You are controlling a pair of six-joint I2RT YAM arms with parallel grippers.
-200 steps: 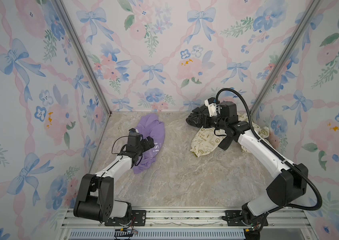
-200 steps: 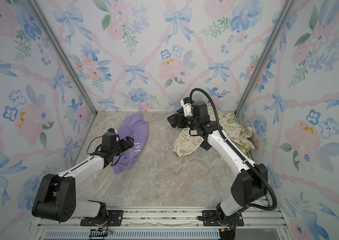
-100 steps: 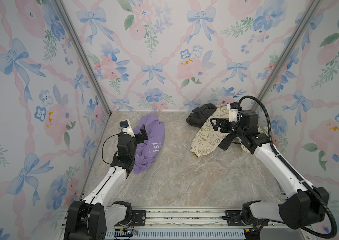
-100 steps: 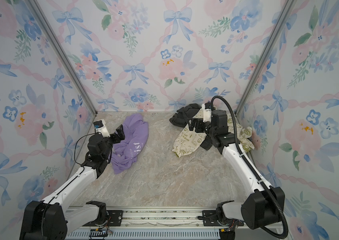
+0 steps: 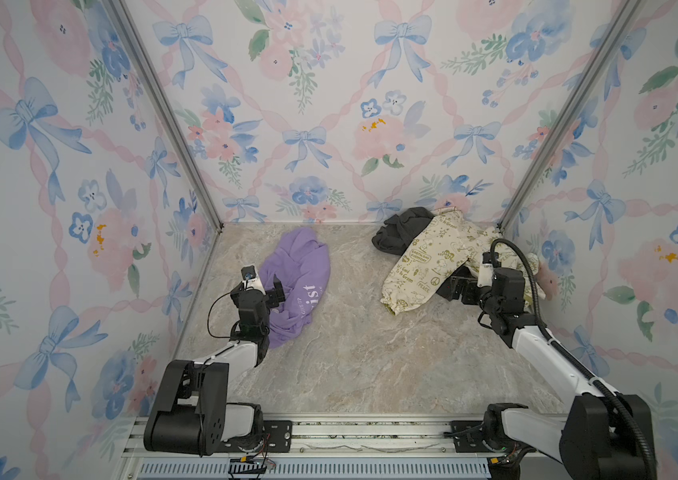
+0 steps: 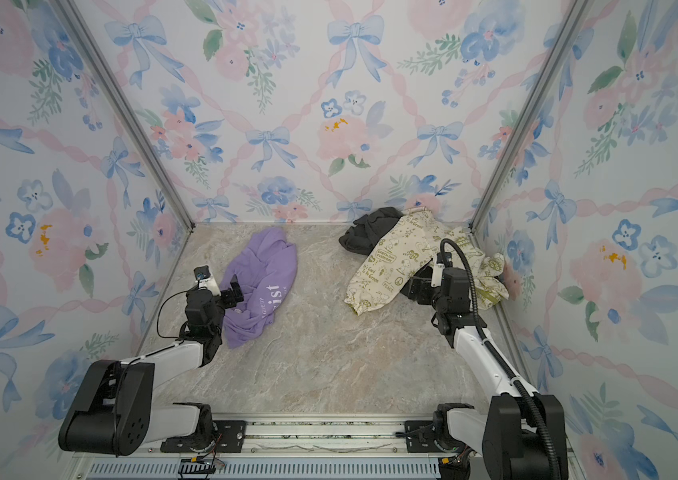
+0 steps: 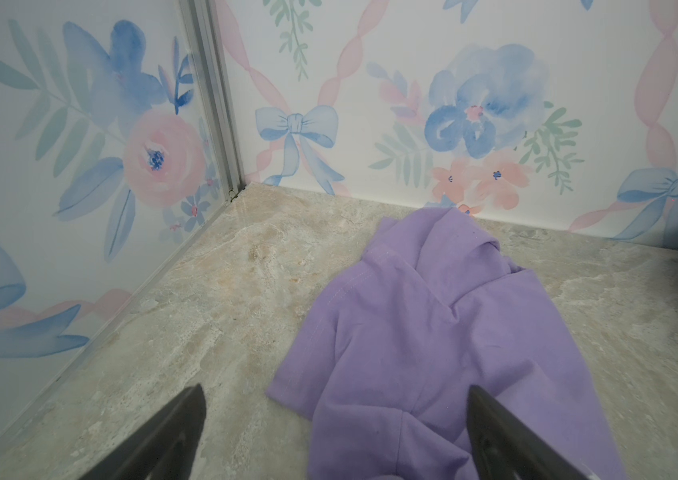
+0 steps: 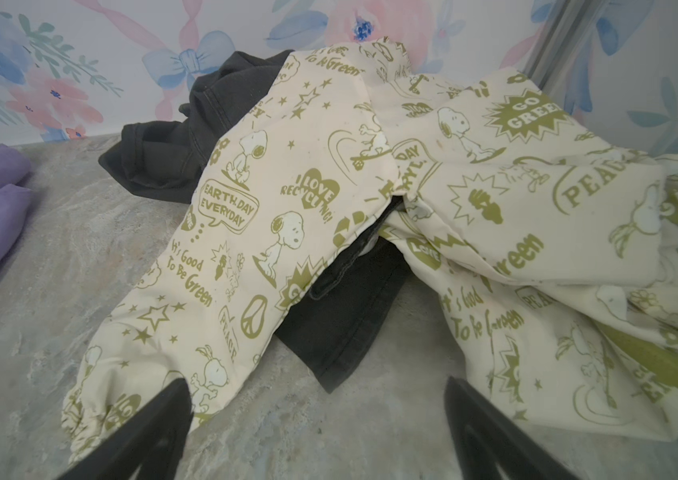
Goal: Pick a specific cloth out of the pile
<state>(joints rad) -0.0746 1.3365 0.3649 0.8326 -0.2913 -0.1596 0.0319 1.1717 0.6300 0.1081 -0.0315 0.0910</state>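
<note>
You're getting bright, soft, even light here, so there's only faint shadow around the cloth (image 5: 300, 282) on the table (image 5: 370, 357). Both top views are sharp, with some wide-angle stretch at the edges. Your wrist views go soft up close.

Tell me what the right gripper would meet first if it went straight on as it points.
Likely the dark garment flap poking out under the cream garment, just ahead of the open right gripper; depth is uncertain.

Top views high, facing back wall (image 5: 329, 124), wrist views low, close
</note>
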